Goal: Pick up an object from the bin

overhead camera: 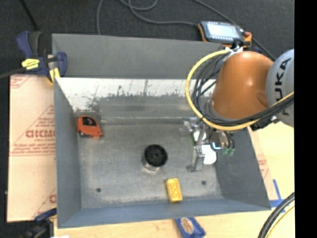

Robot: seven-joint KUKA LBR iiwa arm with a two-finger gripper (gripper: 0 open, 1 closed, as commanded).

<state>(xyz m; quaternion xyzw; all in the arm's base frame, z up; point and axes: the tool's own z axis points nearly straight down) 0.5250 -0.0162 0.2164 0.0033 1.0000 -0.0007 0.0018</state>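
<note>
The end effector (pixel 199 152) hangs by the right wall of the bin (pixel 67 157), just beside one small white thing (pixel 210 157). I cannot tell if it is open or closed. One black round thing (pixel 155 156) sits in the middle, one yellow block (pixel 173 190) lies near the front edge, and one orange thing (pixel 89 127) is in the back left corner.

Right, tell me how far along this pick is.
Done: the gripper is down inside the bin, at its right side. In hand: it sits right of the black round part, apart from it; whether the white bit beside it is held, I cannot tell. Left: grasp and lift; that part, the orange gadget at left and the yellow block by the near wall lie on the floor.
</note>
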